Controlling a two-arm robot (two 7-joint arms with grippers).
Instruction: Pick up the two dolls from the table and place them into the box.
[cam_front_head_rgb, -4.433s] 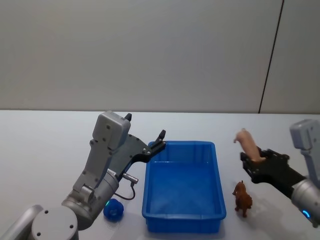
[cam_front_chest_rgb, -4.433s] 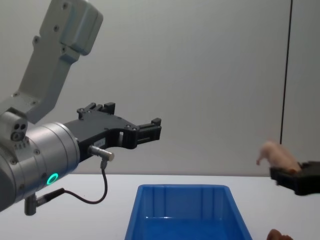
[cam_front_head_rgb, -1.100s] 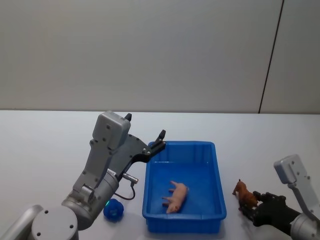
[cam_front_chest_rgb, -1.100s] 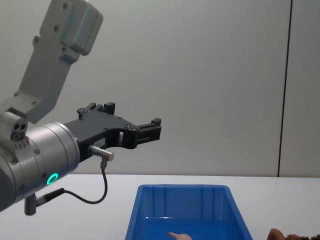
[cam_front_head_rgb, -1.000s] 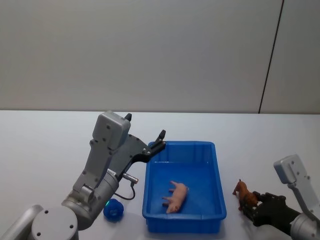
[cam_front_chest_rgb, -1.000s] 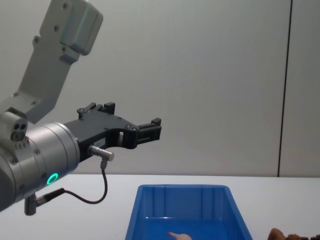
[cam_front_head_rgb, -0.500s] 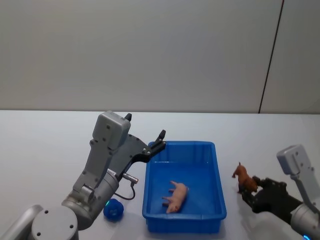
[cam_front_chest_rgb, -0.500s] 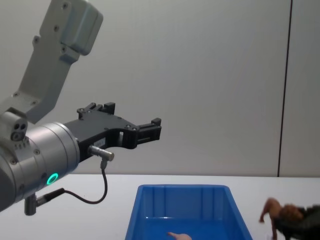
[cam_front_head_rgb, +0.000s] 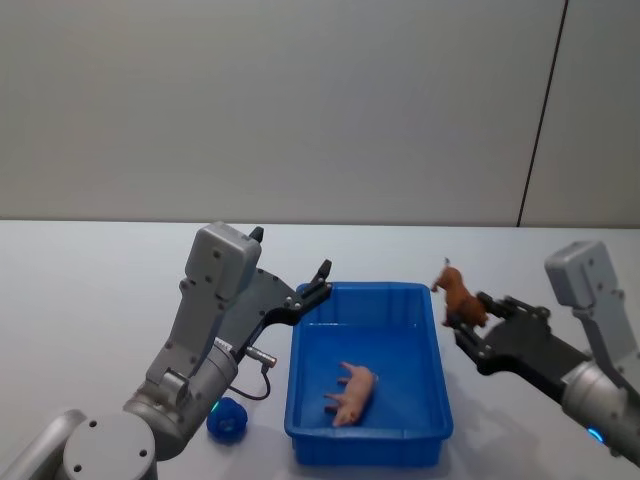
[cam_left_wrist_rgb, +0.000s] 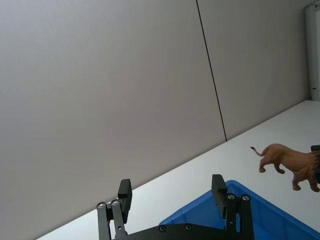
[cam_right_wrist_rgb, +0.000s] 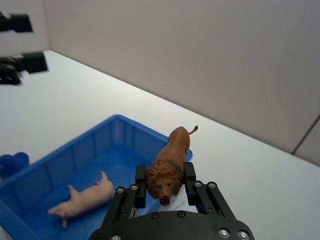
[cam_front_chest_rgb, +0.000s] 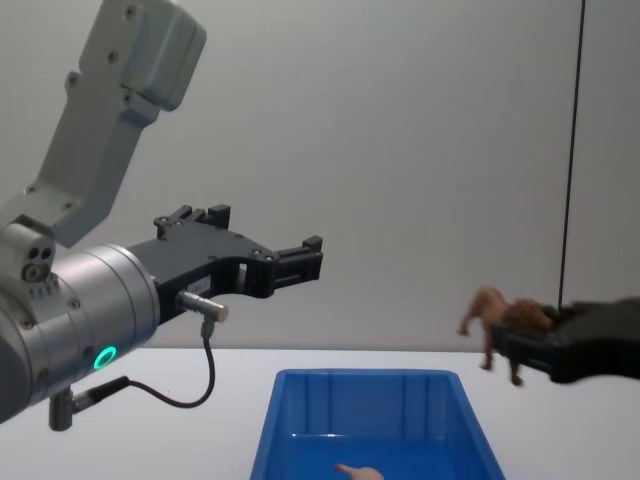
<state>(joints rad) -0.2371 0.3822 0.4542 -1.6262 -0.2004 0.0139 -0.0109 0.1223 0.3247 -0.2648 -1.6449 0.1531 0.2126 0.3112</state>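
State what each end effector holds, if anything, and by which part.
The right end effector grips the brown lion doll by its maned head, clamped from both sides. The left end effector is open and holds nothing.

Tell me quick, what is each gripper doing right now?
Left gripper: jaws open, holding nothing.
Right gripper: shut on the lion.

The plain white desk (cam_front_head_rgb: 90, 300) fills the lower half of the head view and carries the bright blue box (cam_front_head_rgb: 365, 450) at lower centre, with a small blue object (cam_front_head_rgb: 228, 418) at the lower left, near the box but apart from it.
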